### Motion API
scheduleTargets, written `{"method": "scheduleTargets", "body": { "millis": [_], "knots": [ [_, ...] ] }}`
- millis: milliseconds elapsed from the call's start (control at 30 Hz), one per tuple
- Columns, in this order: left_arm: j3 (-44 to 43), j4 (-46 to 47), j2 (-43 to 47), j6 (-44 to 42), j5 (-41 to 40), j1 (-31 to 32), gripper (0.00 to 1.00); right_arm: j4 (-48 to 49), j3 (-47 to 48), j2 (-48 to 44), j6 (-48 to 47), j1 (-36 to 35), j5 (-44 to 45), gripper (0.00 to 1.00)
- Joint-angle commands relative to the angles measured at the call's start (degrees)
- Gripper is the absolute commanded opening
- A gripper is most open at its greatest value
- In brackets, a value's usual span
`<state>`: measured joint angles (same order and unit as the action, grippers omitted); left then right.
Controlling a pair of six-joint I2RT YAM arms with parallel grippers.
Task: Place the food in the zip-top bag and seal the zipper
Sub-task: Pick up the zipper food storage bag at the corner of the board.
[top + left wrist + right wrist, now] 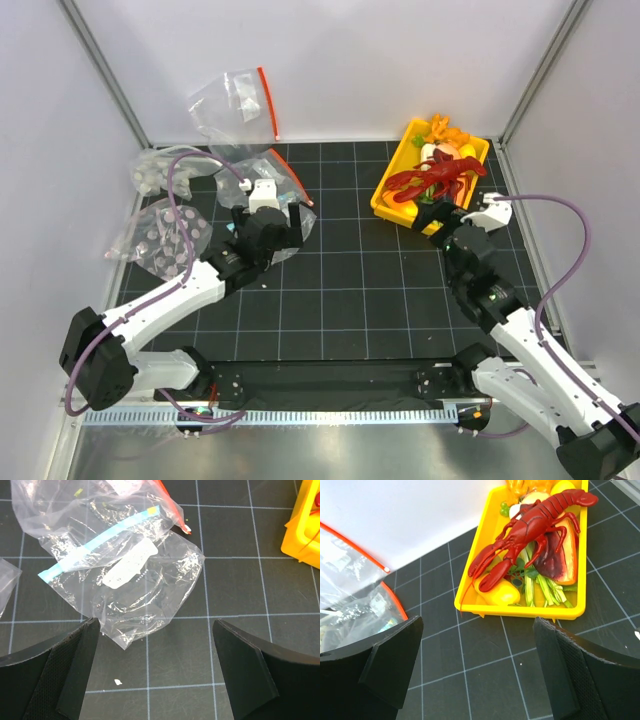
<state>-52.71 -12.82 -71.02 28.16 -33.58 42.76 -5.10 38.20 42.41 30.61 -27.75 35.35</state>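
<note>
Loading is judged not yet begun: the left tool [155, 625] is held released and empty over the crumpled zip-top bag [300, 225] on the counter [350, 290], while the right tool [479, 622], likewise released, is faced toward the lobster [530, 530] lying in the yellow tray [520, 611], likely to be grasped next.

The lobster [530, 527] is glossy red plastic. It lies in a smooth, shiny yellow plastic tray [520, 611] at the far right corner of the mat [470, 665], which is matt black. The bag [367, 607] is crinkly clear film. My finger pads [580, 680] look matt and finely textured.
</note>
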Motion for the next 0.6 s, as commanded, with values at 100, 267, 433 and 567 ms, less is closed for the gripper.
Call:
{"method": "scheduleTargets", "body": {
  "millis": [100, 267, 433, 567],
  "knots": [
    [-1.9, -0.5, -1.1, 4.4, -7.1, -0.9, 1.0, 2.6, 0.4, -1.3, 0.9, 0.1, 1.9, 1.0],
    [-2.3, -0.9, -2.3, 6.9, -7.9, -3.6, 1.0, 3.6, -0.4, -2.0, -0.1, 0.0, 1.7, 1.0],
    [-3.5, 1.3, -5.7, 13.4, -2.6, -10.1, 1.0, 3.5, -0.1, -0.8, -0.8, 0.0, -0.1, 1.0],
    [-9.3, 1.1, -11.2, 16.7, -2.0, -15.2, 1.0, 3.1, 0.4, -0.7, -1.6, 0.1, -2.1, 1.0]
  ]
}}
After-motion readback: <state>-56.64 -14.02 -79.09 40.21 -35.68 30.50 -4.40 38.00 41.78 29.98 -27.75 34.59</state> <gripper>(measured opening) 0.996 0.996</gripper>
